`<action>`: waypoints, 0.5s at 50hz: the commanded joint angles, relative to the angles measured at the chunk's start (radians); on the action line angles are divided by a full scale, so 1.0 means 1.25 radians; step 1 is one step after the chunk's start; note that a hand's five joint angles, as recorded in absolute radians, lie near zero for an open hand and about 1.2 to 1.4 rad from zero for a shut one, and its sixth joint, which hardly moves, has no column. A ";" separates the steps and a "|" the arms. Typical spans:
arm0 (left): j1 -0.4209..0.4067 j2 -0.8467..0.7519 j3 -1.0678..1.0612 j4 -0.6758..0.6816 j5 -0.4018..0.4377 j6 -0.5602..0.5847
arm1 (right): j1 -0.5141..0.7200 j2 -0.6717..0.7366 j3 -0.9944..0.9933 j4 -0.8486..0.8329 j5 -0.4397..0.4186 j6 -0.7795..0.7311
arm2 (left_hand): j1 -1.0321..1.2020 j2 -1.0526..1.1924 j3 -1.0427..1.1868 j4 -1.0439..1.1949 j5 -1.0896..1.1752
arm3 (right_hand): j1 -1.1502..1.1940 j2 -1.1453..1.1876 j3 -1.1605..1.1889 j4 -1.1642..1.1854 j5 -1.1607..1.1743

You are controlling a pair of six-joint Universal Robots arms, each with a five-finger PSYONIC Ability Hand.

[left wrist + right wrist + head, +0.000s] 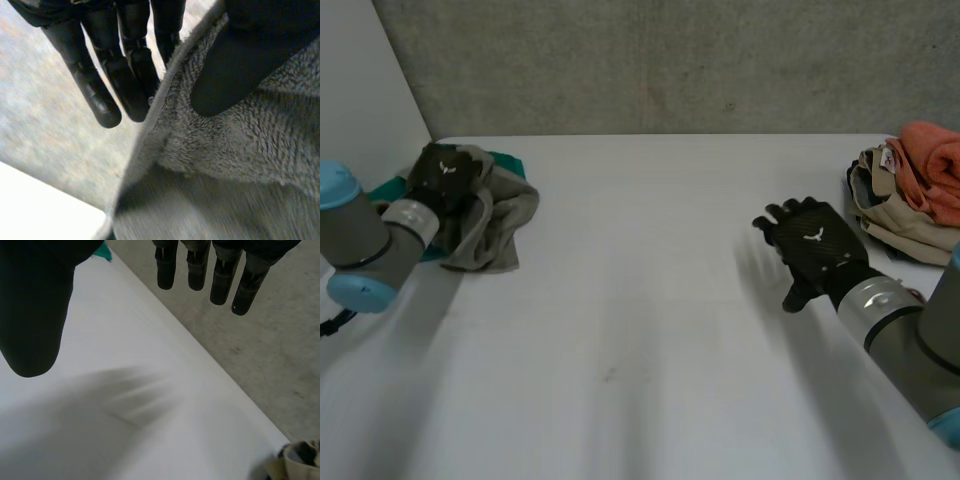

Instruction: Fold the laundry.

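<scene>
The grey towel (498, 225) lies bunched over a teal cloth (512, 160) at the white worktop's (640, 320) far left, its edge pinched between the left hand's (442, 175) thumb and straight fingers, while the right hand (815, 250) hovers with fingers straight and empty near a beige-and-orange laundry pile (900, 210).

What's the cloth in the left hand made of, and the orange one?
Grey-beige towel: apparently terry or fleece, matte; fuzzy pile, flat hemmed edge. Orange cloth: soft, thick fabric by its rounded folds, possibly towelling; weave too small to tell.
</scene>
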 commanded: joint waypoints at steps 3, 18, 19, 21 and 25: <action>-0.205 0.271 -0.133 -0.010 -0.165 -0.285 | -0.053 -0.031 -0.030 -0.003 0.055 0.043 | 0.243 0.166 0.171 0.162 0.194 | -0.018 -0.039 -0.027 -0.046 -0.047; -0.513 0.236 -0.175 -0.067 -0.232 -0.472 | -0.059 -0.031 -0.057 0.006 0.091 0.145 | -0.735 -0.812 -0.807 -0.815 -0.783 | -0.018 -0.039 -0.027 -0.046 -0.047; -0.515 0.236 -0.172 -0.072 -0.226 -0.472 | -0.059 -0.030 -0.054 0.006 0.087 0.145 | -0.723 -0.800 -0.795 -0.803 -0.771 | -0.018 -0.039 -0.027 -0.046 -0.047; -0.510 0.240 -0.175 -0.078 -0.225 -0.467 | -0.059 -0.030 -0.054 0.006 0.086 0.145 | -0.727 -0.804 -0.799 -0.808 -0.775 | -0.018 -0.039 -0.027 -0.046 -0.047; -0.459 0.285 -0.191 -0.094 -0.228 -0.449 | -0.055 -0.030 -0.057 0.009 0.086 0.144 | -0.708 -0.785 -0.780 -0.789 -0.757 | -0.018 -0.039 -0.027 -0.046 -0.047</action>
